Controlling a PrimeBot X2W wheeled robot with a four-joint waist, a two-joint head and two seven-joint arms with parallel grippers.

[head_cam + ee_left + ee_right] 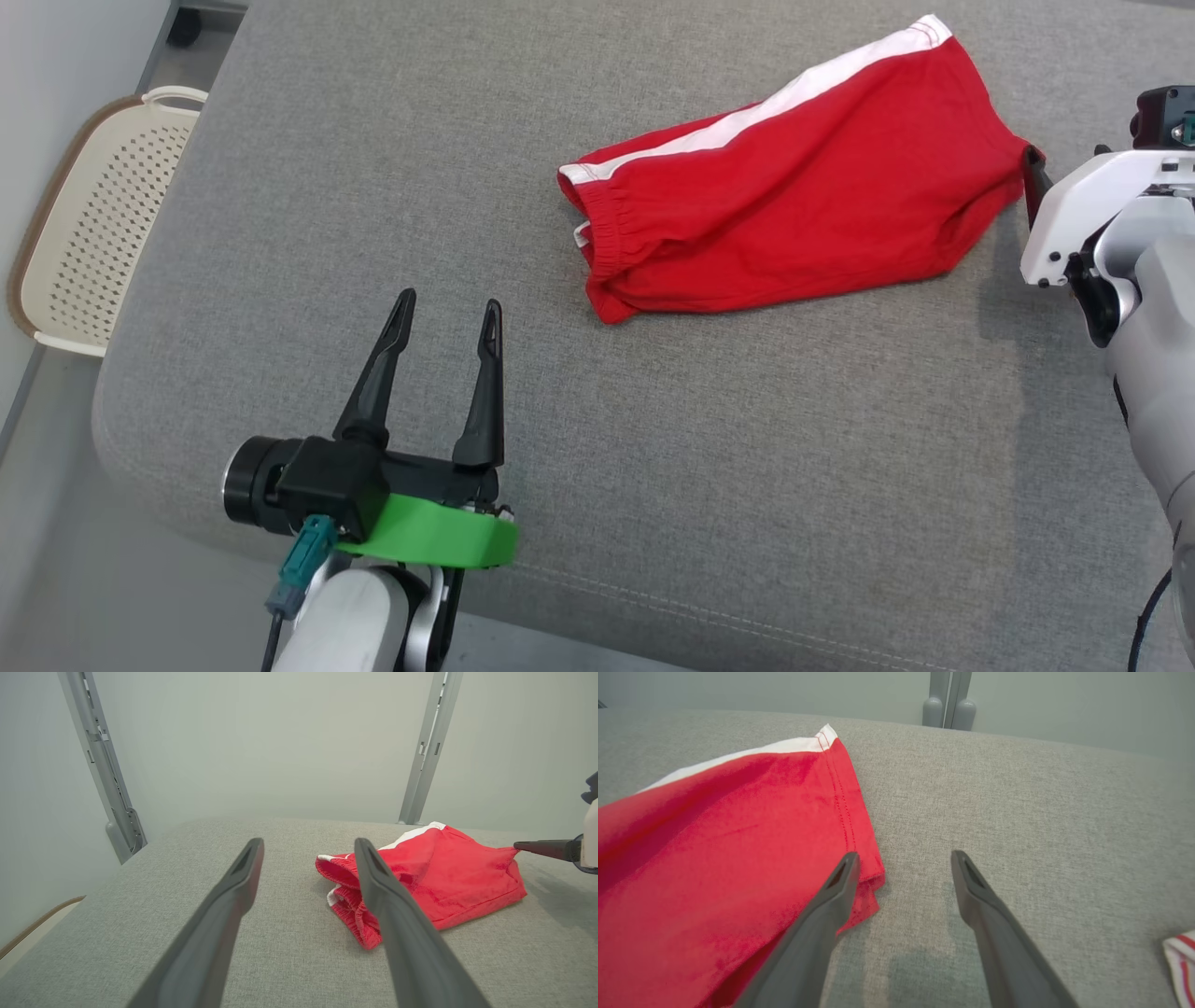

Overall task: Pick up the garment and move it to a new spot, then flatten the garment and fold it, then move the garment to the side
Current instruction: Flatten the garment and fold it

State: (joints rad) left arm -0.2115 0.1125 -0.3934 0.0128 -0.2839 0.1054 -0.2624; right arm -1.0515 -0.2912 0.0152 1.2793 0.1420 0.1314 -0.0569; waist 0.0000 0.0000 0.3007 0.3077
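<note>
Far left, down on the floor beside the desk (pixel 280 280), stands a pale perforated basket (pixel 103 224) with a brown rim; I see nothing in the part of it that shows. Next along, the left hand (pixel 449 301) hovers over the near left of the grey fabric-covered top, its two fingers apart and holding nothing, pointing towards the garment (pixel 794 187). That is a pair of red shorts with a white side stripe, lying right of centre towards the far edge, waistband to the left and leg hem to the right, doubled over and fairly flat. At the hem corner sits the right hand (pixel 904 855), fingers spread wide, one over the red cloth and the other over bare cover, gripping nothing. As I read it, this fits either shorts waiting to be picked up or shorts already folded and set down off to one side; I can't say which. If they are to be lifted again, the fingers would need to catch every layer at that hem, which lies thin against the soft cover. Past the right hand, a scrap of white cloth with red stripes (pixel 1181 961) peeks in.
</note>
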